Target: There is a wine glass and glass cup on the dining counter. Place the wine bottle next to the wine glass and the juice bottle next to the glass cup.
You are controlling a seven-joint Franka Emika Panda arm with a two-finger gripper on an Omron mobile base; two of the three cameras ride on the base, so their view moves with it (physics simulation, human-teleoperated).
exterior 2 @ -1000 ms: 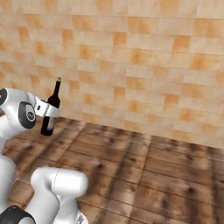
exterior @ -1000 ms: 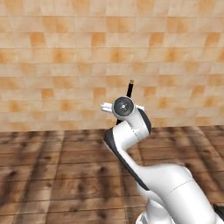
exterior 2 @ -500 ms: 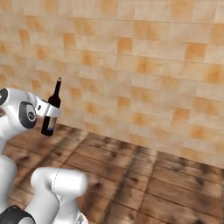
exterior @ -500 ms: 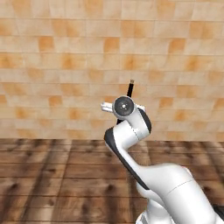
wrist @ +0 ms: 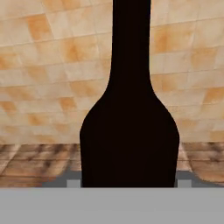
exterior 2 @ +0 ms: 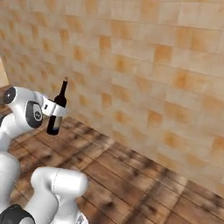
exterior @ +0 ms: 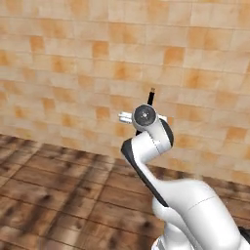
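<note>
Jaws are clamped around the body of the wine bottle [exterior 2: 55, 114], one on each side, so the gripper [exterior 2: 54, 109] has a solid hold on it and is carrying it upright, well off the floor. In the right base view that's over at the left middle of the frame: the white hand wraps the bottle roughly at its shoulder, dark body hanging below the grip and the long neck with its little tan tip sticking up above it. From the left base view the arm's wrist blocks most of it, so you just get the neck of the bottle [exterior: 151, 98] poking up over the wrist near the centre of the frame. Hand view is basically a big black bottle [wrist: 130, 131] dead centre, sitting right between the jaws. Behind it is a tan tiled wall [exterior 2: 166, 65], with a wood plank floor [exterior 2: 131, 170] lower down.
</note>
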